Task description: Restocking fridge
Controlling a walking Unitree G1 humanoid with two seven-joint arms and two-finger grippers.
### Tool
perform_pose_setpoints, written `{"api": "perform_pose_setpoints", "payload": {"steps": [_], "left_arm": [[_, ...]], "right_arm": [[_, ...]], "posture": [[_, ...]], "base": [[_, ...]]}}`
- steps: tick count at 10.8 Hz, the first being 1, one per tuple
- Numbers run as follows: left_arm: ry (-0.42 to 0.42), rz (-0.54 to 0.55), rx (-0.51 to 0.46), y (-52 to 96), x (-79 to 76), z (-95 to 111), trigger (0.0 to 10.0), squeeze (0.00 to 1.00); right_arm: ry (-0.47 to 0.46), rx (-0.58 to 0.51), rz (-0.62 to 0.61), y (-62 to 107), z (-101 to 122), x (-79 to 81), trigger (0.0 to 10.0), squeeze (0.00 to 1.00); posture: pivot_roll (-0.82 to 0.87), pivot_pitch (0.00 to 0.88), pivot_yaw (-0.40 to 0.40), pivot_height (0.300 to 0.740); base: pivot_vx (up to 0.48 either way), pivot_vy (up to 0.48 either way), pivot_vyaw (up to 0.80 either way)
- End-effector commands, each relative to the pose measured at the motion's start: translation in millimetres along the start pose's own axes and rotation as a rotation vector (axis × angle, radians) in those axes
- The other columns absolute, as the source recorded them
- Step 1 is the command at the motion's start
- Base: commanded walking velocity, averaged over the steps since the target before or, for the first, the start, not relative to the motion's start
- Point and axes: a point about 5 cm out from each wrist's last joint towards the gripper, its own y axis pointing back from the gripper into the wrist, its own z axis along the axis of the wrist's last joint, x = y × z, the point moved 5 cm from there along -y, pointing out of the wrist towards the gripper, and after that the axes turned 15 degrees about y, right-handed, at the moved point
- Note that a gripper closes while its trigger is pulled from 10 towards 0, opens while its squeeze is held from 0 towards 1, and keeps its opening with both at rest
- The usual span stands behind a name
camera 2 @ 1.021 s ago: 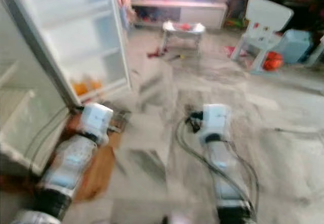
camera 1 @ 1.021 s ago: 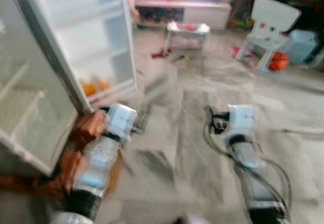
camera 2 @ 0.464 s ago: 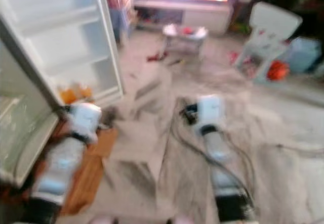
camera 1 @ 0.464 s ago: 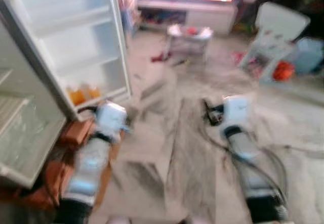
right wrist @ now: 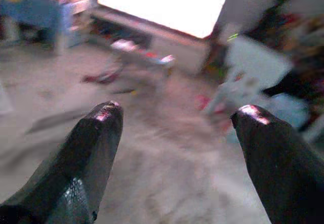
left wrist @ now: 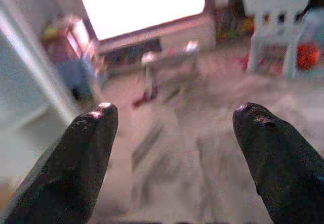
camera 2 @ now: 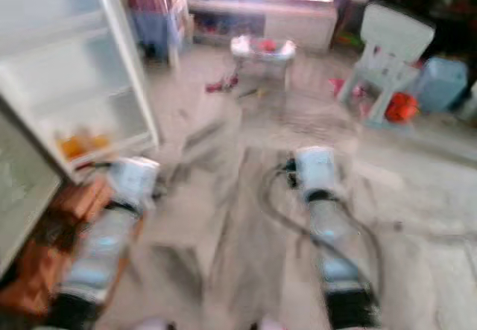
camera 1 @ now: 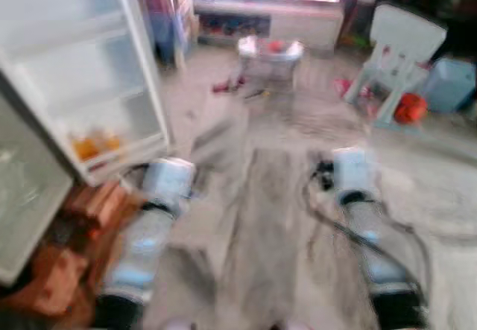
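My left gripper [left wrist: 172, 128] and right gripper [right wrist: 174, 128] both hang spread and empty. The open white fridge door [camera 1: 82, 77], upper left, holds small orange items [camera 1: 93, 145]. They look light and probably smooth; I'd pinch each around its middle.

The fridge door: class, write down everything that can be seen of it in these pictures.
The fridge door is white, looks like plastic inside, and stands swung open on the robot's left. Its inner face has several shelf rails, one above another. The lowest shelf holds some orange things, too blurred to name. The upper shelves look bare. Its bottom edge hangs just above a stack of reddish-brown boxes on the floor.
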Motion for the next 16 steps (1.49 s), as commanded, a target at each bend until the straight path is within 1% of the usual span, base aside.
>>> {"api": "perform_pose_setpoints", "payload": {"steps": [1, 2, 3, 4, 5, 7, 9, 10, 11, 12, 13, 15, 16], "left_arm": [[0.024, 0.054, 0.005, 1.7, 19.3, 0.2, 10.0, 0.0], [0.027, 0.039, -0.001, -0.6, 16.7, 2.3, 10.0, 0.0], [0.031, 0.026, -0.006, -1.4, 14.2, 3.6, 10.0, 0.0], [0.052, 0.027, -0.006, -2.5, 15.2, 4.2, 10.0, 0.0], [0.053, 0.033, -0.005, -3.1, 17.5, 4.4, 10.0, 0.0], [0.075, 0.037, -0.026, -7.0, 21.0, 9.3, 10.0, 0.0], [0.068, 0.068, -0.033, -6.8, 24.8, 8.2, 10.0, 0.0], [0.04, 0.1, -0.054, -5.6, 27.4, 9.2, 10.0, 0.0], [0.059, 0.093, -0.053, -5.5, 26.5, 8.9, 10.0, 0.0], [0.104, 0.1, -0.041, -6.9, 28.0, 8.2, 10.0, 0.0], [0.126, 0.115, -0.032, -7.4, 29.9, 6.8, 10.0, 0.0], [0.125, 0.108, -0.032, -6.5, 31.2, 6.2, 10.0, 0.0], [0.122, 0.101, -0.035, -6.9, 29.5, 6.6, 10.0, 0.0]], "right_arm": [[-0.063, -0.004, -0.01, -2.3, 8.2, 0.7, 10.0, 0.0], [-0.08, -0.026, -0.045, -0.1, 11.1, -4.8, 10.0, 0.0], [-0.096, -0.027, -0.05, 0.3, 11.5, -5.2, 10.0, 0.0], [-0.101, -0.029, -0.064, 0.0, 14.8, -8.1, 10.0, 0.0], [-0.084, -0.035, -0.071, -0.5, 15.1, -9.4, 10.0, 0.0], [-0.111, -0.036, -0.054, -0.9, 15.1, -6.6, 10.0, 0.0], [-0.11, -0.04, -0.049, 1.7, 16.8, -3.8, 10.0, 0.0], [-0.109, -0.044, -0.046, 2.1, 18.1, -3.4, 10.0, 0.0], [-0.106, -0.048, -0.048, 1.6, 19.6, -3.7, 10.0, 0.0], [-0.098, -0.06, -0.046, -0.1, 21.7, -3.5, 10.0, 0.0], [-0.096, -0.067, -0.043, -0.4, 22.8, -2.9, 10.0, 0.0], [-0.105, -0.068, -0.037, 0.6, 24.3, 1.0, 10.0, 0.0], [-0.105, -0.068, -0.036, 0.5, 24.4, 1.6, 10.0, 0.0]], "posture": [[0.01, 0.012, 0.012, 0.74], [0.01, 0.012, 0.011, 0.74], [0.01, 0.012, 0.013, 0.74], [0.0, 0.01, 0.019, 0.74], [0.0, 0.011, 0.02, 0.74], [-0.01, 0.02, 0.019, 0.74], [-0.01, 0.03, 0.014, 0.74], [-0.01, 0.034, 0.015, 0.74], [-0.01, 0.036, 0.014, 0.74], [-0.01, 0.036, 0.014, 0.74], [-0.01, 0.036, 0.014, 0.74], [-0.01, 0.038, 0.015, 0.74], [-0.01, 0.037, 0.015, 0.74]], "base": [[0.262, -0.401, 0.0], [0.3, -0.371, 0.0], [0.33, -0.345, 0.0], [0.48, 0.0, -0.8], [0.48, 0.0, -0.8], [0.48, 0.0, -0.8], [0.454, 0.0, -0.8], [0.431, 0.0, -0.8], [0.431, 0.0, -0.8], [0.431, 0.0, -0.8], [0.428, 0.0, -0.8], [0.298, 0.375, -0.8], [0.274, 0.394, -0.8]]}}
